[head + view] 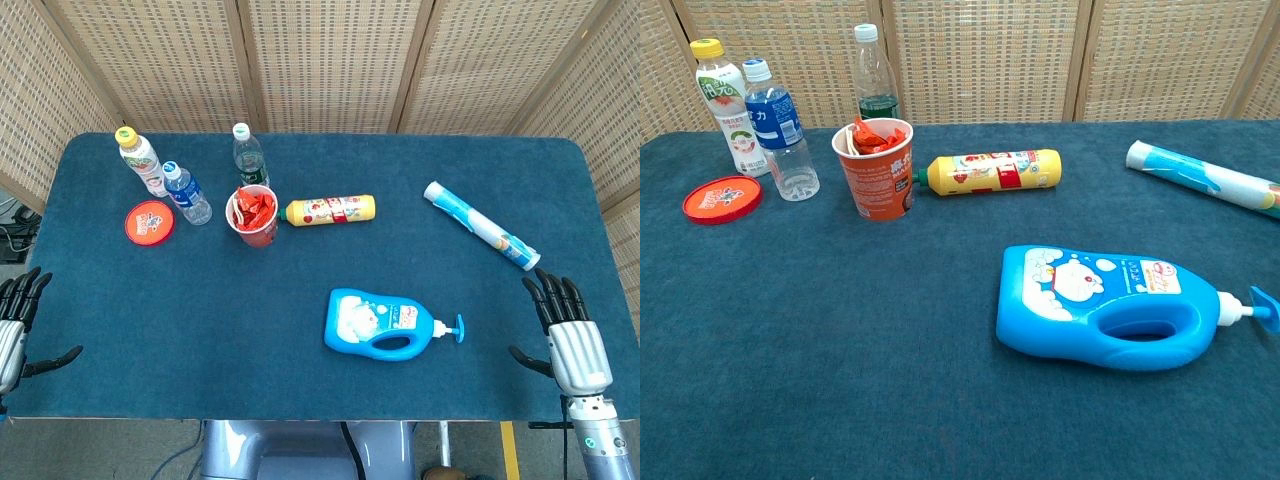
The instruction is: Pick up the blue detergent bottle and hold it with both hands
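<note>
The blue detergent bottle point(380, 325) point(1102, 306) lies on its side on the dark blue table, pump nozzle pointing right and handle toward the front edge. My left hand point(18, 325) hovers at the table's front left corner, fingers spread and nothing in it, far from the bottle. My right hand point(570, 335) is at the front right edge, fingers apart and empty, a short way right of the pump. Neither hand shows in the chest view.
At the back left stand a yellow-capped bottle point(140, 160), a blue-labelled water bottle point(186, 192) and a green-tinted bottle point(249, 157). A red lid point(149, 221), a red cup of packets point(252, 215), a lying yellow bottle point(330, 209) and a white-blue tube point(480, 224) are nearby.
</note>
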`<state>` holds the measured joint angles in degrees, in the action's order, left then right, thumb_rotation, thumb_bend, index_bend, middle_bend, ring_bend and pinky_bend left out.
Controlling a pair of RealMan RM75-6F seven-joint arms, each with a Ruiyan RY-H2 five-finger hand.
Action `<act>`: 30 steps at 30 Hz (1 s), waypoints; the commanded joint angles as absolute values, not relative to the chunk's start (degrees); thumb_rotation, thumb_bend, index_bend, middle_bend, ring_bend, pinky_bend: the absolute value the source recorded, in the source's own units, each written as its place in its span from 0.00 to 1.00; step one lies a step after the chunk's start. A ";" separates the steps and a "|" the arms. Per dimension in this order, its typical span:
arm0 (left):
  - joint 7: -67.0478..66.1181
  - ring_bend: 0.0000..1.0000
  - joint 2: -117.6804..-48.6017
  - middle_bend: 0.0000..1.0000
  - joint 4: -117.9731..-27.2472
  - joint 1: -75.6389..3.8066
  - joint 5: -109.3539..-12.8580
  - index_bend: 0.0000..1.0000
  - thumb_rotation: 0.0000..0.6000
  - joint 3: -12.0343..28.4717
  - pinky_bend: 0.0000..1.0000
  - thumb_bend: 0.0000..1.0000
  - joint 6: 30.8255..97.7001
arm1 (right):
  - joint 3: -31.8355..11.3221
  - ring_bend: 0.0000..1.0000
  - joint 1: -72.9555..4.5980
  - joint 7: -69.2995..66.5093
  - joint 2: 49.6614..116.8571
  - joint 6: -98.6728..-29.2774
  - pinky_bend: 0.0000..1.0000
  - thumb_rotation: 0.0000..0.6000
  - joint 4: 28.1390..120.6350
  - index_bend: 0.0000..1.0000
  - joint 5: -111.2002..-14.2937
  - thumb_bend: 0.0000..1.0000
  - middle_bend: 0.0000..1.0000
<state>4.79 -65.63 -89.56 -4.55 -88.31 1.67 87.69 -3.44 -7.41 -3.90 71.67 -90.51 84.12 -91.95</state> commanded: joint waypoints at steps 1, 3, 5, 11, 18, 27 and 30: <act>4.72 0.00 -65.72 0.00 -89.47 -4.66 -88.42 0.00 1.00 1.64 0.00 0.00 87.55 | -3.30 0.00 -7.45 -3.97 71.45 -90.10 0.00 1.00 84.29 0.00 -91.90 0.00 0.00; 4.59 0.00 -65.75 0.00 -89.45 -4.75 -88.38 0.00 1.00 1.64 0.00 0.00 87.36 | -3.25 0.00 -7.52 -4.14 71.38 -89.82 0.00 1.00 84.36 0.00 -91.89 0.00 0.00; 4.39 0.00 -65.84 0.00 -89.47 -4.78 -88.30 0.00 1.00 1.70 0.00 0.00 87.31 | -3.09 0.00 -7.63 -4.26 71.37 -89.43 0.00 1.00 84.26 0.00 -92.01 0.00 0.00; 2.80 0.00 -66.86 0.00 -89.14 -4.74 -88.61 0.00 1.00 2.20 0.00 0.00 88.40 | -1.50 0.00 -10.00 -5.86 71.27 -83.64 0.00 1.00 86.61 0.00 -92.73 0.00 0.00; 1.60 0.00 -67.36 0.00 -89.51 -5.52 -87.70 0.00 1.00 2.69 0.00 0.00 87.00 | -1.98 0.00 -16.28 2.76 74.05 -72.15 0.00 1.00 89.41 0.01 -91.42 0.00 0.00; 1.78 0.00 -67.39 0.00 -89.30 -6.00 -86.33 0.00 1.00 3.17 0.00 0.00 85.74 | -5.16 0.25 -20.23 9.15 82.19 -64.37 0.18 1.00 88.13 0.19 -82.35 0.08 0.27; 2.29 0.00 -67.24 0.00 -89.20 -6.21 -86.12 0.00 1.00 3.30 0.00 0.00 85.36 | -5.69 0.28 -20.95 10.63 83.59 -63.14 0.24 1.00 87.85 0.23 -80.18 0.11 0.31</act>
